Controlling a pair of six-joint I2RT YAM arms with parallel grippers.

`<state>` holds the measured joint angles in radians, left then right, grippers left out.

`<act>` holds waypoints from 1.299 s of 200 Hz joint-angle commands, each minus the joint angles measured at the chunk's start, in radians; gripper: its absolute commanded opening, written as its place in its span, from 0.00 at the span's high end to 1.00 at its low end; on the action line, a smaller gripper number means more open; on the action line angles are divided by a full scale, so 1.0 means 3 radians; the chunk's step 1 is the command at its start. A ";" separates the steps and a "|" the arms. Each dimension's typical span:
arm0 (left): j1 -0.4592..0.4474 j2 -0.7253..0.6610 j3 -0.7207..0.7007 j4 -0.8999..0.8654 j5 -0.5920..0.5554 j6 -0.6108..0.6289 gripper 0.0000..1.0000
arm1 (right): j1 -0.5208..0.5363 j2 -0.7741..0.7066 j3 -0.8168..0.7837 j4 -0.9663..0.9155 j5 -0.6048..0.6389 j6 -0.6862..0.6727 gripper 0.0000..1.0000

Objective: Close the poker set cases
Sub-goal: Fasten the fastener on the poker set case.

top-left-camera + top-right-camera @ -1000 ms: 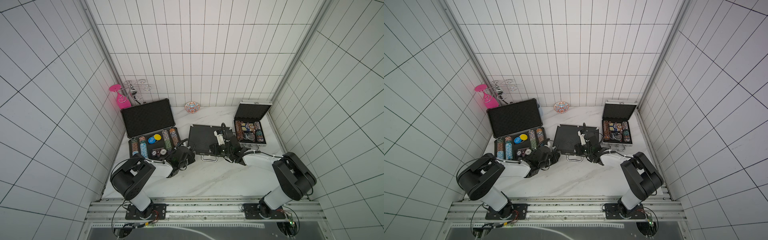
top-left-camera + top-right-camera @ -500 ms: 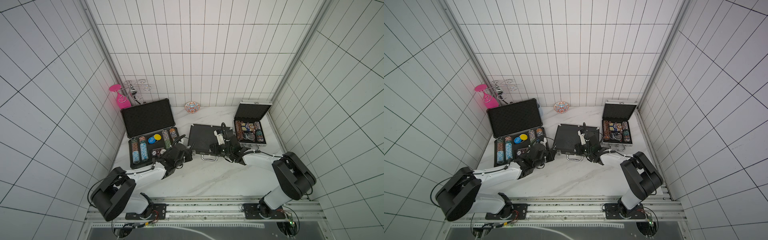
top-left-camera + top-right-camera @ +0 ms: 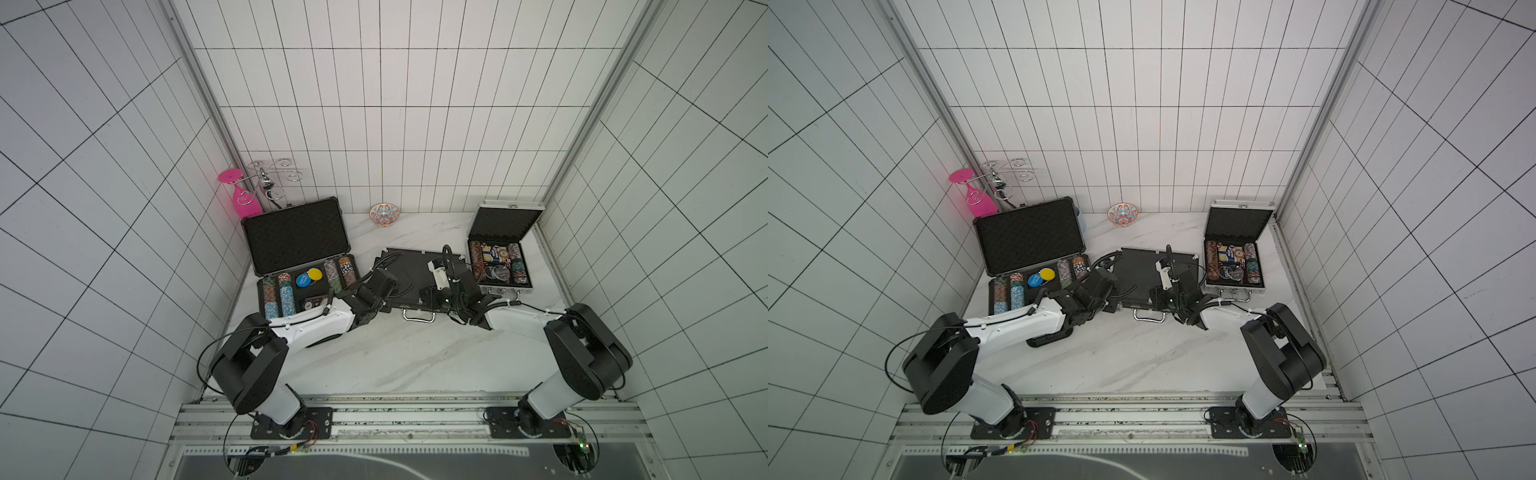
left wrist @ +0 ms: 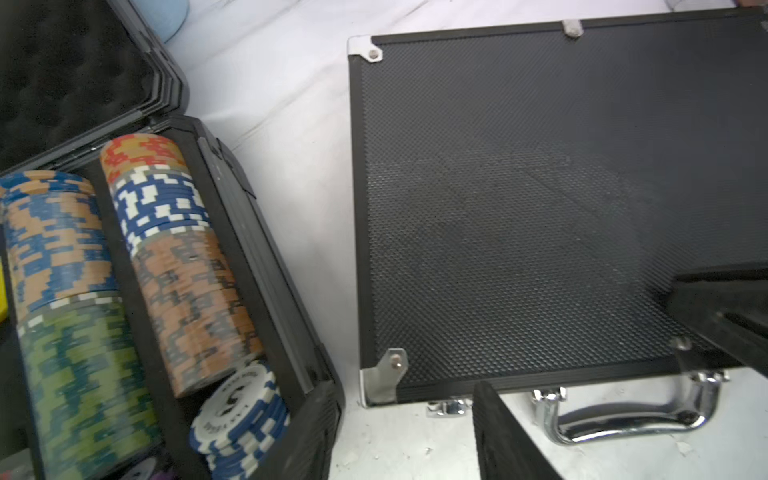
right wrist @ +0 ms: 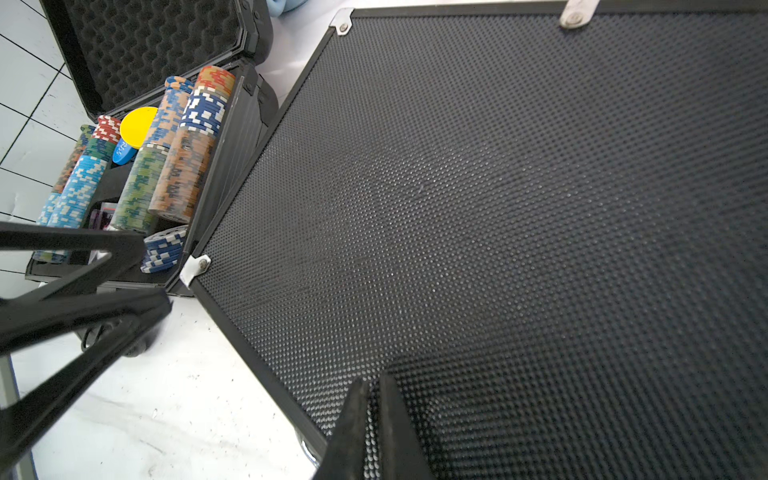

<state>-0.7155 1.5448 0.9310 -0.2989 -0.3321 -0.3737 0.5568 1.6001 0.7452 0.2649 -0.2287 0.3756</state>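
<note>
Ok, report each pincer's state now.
Left pincer: open, holding nothing, at the front edge of the medium black case.
Right pincer: shut, holding nothing, tips over that case's lid.

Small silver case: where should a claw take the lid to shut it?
On the small silver case, take the lid by its free top rim, mid-span. The lid stands upright, hinged at the case's far edge, foam facing the robot, so probably reach over the rim from the front and pull down.

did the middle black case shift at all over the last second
No. The medium black case sits as before, same gap to the small silver case beside it.
</note>
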 commanded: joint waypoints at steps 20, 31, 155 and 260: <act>0.0038 0.0388 0.0593 0.0168 0.0440 0.0124 0.59 | -0.0092 0.0199 -0.0288 -0.0824 0.0226 0.0005 0.88; 0.0038 0.0526 0.0698 0.0196 0.0523 0.0107 0.63 | -0.0109 0.0199 -0.0302 -0.0813 0.0218 0.0010 0.88; 0.0049 0.1355 -0.0181 0.0431 0.1062 -0.0540 0.79 | -0.0344 -0.0120 -0.0394 -0.0728 -0.0131 0.0063 0.88; 0.0058 0.1270 -0.0196 0.0356 0.1011 -0.0503 0.80 | -0.0671 -0.0606 -0.0560 -0.1366 0.0024 0.0018 0.89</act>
<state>-0.6880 1.8141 0.9493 0.1577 -0.1188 -0.5018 0.3676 1.4158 0.6750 0.0315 -0.2710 0.3695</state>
